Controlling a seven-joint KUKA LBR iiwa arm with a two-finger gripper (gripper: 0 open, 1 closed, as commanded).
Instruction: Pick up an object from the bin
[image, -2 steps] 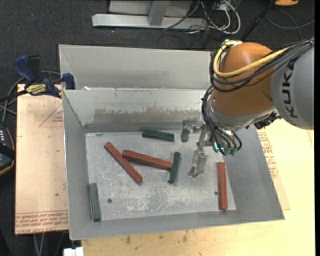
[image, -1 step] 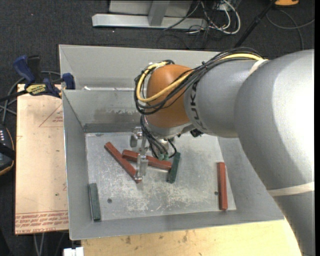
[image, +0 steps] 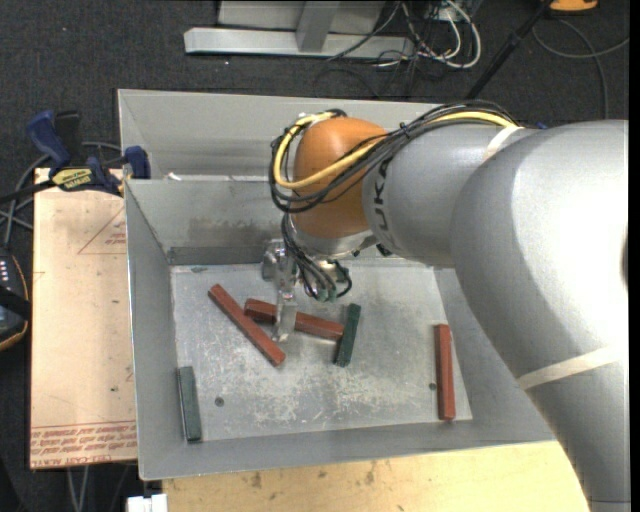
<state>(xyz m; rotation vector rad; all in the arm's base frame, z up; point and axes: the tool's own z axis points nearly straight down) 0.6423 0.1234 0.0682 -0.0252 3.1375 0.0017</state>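
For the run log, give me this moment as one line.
step: pick | gripper: low at crossed red bars, bin middle | beside: dark green bar | hold: cannot tell

A grey metal bin (image: 310, 405) shows a scuffed, matt floor. Its red bars (image: 444, 372) and green bars (image: 188, 404) look matt and smooth.

One camera looks steeply down into the bin (image: 150, 300), apparently from its near side.

A dark green bar (image: 188, 404) lies at the near left. A red bar (image: 444, 371) lies at the right, well apart from it.
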